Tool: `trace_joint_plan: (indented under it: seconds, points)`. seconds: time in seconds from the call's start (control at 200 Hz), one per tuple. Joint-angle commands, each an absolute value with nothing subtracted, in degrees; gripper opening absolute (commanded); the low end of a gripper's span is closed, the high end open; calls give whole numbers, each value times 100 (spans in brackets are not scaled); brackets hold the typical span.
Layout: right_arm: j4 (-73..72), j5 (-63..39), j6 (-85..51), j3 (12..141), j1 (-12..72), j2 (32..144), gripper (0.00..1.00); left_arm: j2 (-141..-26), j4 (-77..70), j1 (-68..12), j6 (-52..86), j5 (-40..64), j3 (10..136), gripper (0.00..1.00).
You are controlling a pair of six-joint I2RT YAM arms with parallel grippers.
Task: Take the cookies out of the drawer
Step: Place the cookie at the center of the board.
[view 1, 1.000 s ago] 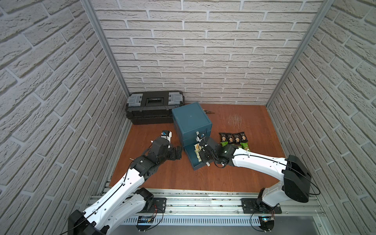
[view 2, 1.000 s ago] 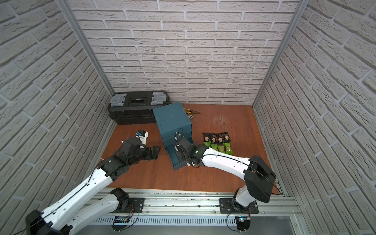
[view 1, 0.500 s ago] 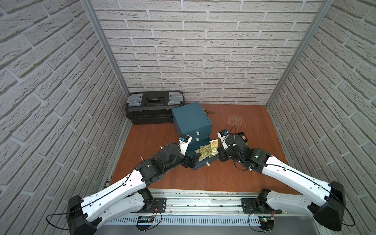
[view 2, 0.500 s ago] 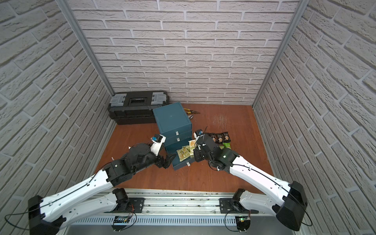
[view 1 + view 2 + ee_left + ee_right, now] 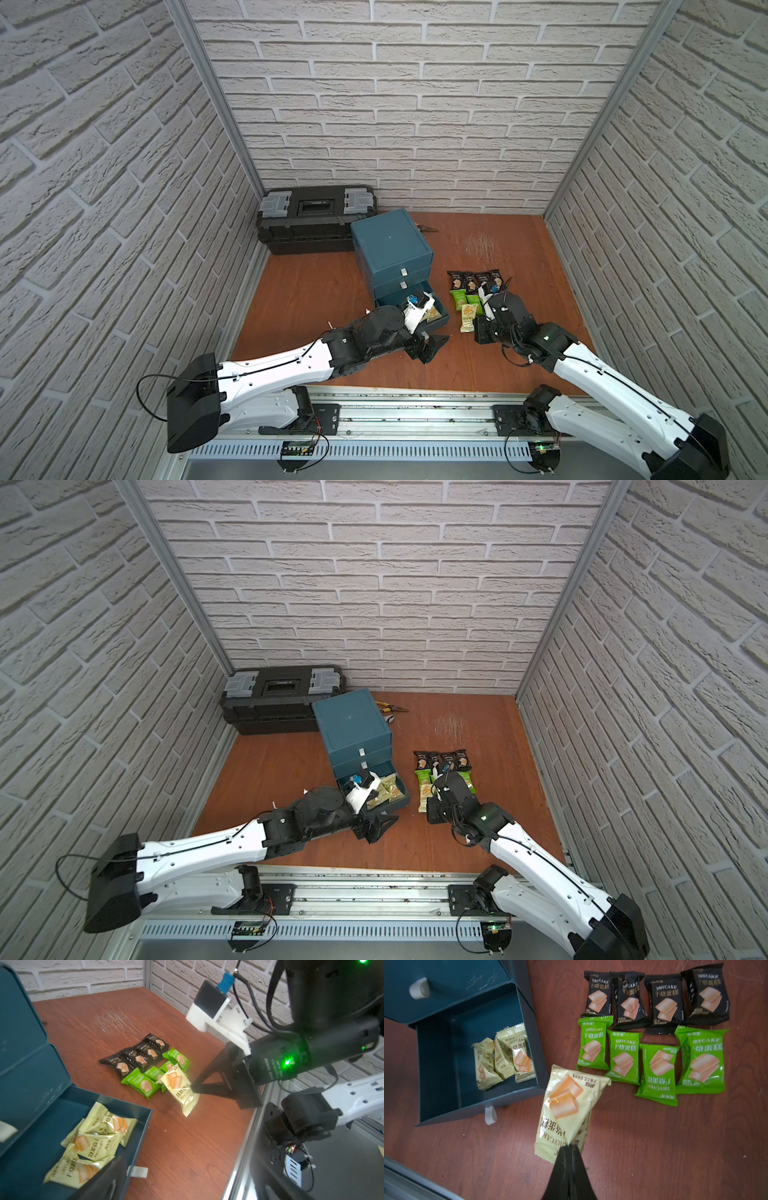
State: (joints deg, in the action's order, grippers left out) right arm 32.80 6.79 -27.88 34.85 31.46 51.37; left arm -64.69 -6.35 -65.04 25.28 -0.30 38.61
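So the right gripper [image 5: 569, 1148] is pinched tight on one pale cream-yellow packet [image 5: 563, 1112], holding it by its edge right above the wooden table [image 5: 316, 291], just off the front corner of the open bottom drawer [image 5: 529, 1043]. That drawer belongs to the little blue cabinet [image 5: 390, 245] sitting toward the back of the table, and three more cream packets [image 5: 502, 1059] are lying inside it, bunched against the drawer's side wall. The stuff already out is laid in two neat-ish rows on the table beside the cabinet: four black packets [image 5: 654, 997] in the row nearer the back edge, four green packets [image 5: 652, 1061] in the row in front of them, some edges overlapping. The held packet hangs just next to the green row. The left gripper [image 5: 430, 347] hangs well above the table in front of the drawer with its jaws apart and nothing in them. There's also a black toolbox [image 5: 316, 216] in the back left corner and pliers [image 5: 392, 707] behind the cabinet near the back edge.
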Motion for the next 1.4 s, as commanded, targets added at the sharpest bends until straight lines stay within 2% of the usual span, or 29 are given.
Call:
trace_joint_plan:
  seconds: [0.0,0.34,0.53,1.02,1.07,1.215,1.29,1.395]
  points:
    - [2992,756,-2916,3270,3082,5222,2,-6212,-610,-6534,2558,-133,3600,99]
    - [2092,285,-2846,2843,2877,6064,2,-5316,-41,-6523,2496,-792,3201,99]
    - [2191,220,-2791,3118,2704,6626,2,-5291,151,-6526,2400,-966,3290,99]
    - [2393,173,-2689,3512,2575,7222,3,-5326,220,-6520,2338,-1015,3387,99]
    - [2473,260,-2706,3554,2574,7251,7,-5320,213,-6521,2338,-1020,3393,98]
    - [2690,582,-2790,3641,2575,7226,31,-5323,262,-6522,2338,-1090,3410,99]
    - [2800,712,-2812,3686,2575,7149,37,-5318,289,-6524,2338,-1157,3402,99]
    - [2970,791,-2813,3771,2575,6916,39,-5276,373,-6471,2369,-1292,3386,99]
